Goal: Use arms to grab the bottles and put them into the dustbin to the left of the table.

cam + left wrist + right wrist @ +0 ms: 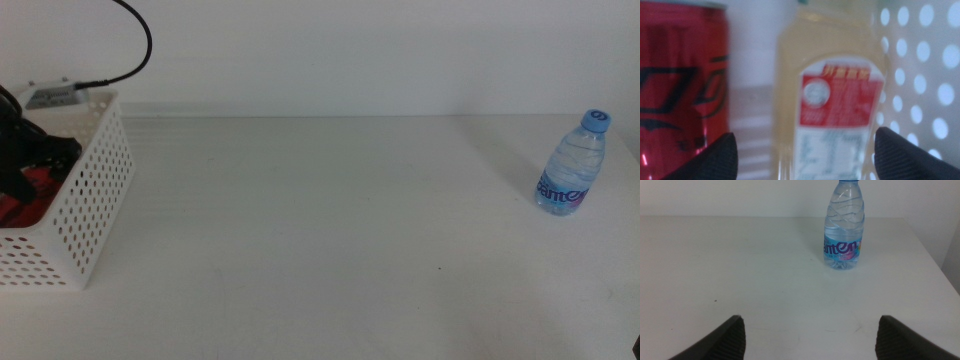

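Note:
My left gripper (35, 155) is down inside the white perforated dustbin (95, 200) at the table's left edge. In the left wrist view its jaws stand wide open (806, 134) around the yellow juice bottle (830, 90) with the red label; the left jaw is apart from it. The red soda can (680, 85) lies beside the bottle in the bin, and red shows through the bin in the middle view (20, 200). The clear blue-capped water bottle (572, 165) stands upright at the table's far right. My right gripper (811, 319) is open and empty, a way short of that bottle (842, 230).
The white table (330, 220) stretches between the dustbin and the water bottle. A black cable (140, 45) arcs above the dustbin. The dustbin's perforated wall (925, 75) is close beside the left gripper. The table's right edge (935, 265) runs just past the water bottle.

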You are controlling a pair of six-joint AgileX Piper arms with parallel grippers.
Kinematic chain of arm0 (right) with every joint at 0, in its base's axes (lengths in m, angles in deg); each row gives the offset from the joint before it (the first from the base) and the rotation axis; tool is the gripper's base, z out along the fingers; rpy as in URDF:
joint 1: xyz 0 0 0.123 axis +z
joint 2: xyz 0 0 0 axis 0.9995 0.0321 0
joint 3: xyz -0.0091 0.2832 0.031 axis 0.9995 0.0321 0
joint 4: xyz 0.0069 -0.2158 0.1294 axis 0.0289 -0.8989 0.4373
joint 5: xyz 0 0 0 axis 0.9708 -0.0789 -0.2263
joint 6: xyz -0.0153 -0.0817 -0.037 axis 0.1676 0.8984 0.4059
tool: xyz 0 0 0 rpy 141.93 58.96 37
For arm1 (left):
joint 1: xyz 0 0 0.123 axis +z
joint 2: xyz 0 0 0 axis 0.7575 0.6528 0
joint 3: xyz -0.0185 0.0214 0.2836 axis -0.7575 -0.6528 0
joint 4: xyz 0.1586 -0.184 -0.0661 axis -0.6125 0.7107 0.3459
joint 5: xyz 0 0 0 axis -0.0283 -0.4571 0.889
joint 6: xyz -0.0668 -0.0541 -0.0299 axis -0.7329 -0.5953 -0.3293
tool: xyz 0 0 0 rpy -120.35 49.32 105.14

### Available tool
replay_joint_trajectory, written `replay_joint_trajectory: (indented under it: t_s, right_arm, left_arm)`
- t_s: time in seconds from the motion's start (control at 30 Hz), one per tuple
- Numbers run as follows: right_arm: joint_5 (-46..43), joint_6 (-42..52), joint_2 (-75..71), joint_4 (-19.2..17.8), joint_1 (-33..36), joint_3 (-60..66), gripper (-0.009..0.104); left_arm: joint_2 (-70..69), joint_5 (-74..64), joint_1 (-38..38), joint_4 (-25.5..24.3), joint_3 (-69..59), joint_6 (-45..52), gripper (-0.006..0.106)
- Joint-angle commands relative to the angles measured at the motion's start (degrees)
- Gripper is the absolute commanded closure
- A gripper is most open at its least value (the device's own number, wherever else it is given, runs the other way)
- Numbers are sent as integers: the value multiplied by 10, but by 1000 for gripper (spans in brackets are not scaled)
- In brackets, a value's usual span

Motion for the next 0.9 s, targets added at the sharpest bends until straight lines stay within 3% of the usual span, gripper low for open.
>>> replay_joint_trajectory:
  t_s: [0.0, 0.27, 0.57, 0.87]
  right_arm:
    - [-40, 7, -16, -6, -3, -5, 27]
    - [-40, 7, -16, -6, -3, -5, 27]
    - [-40, 7, -16, -6, -3, -5, 27]
    - [-40, 7, -16, -6, -3, -5, 27]
  left_arm:
    - [-53, 11, -1, 14, 17, -2, 10]
    - [-134, 24, -1, 7, 17, -2, 10]
    - [-253, 26, -4, 46, 17, -2, 10]
    - [-361, 65, -94, 37, -13, -3, 10]
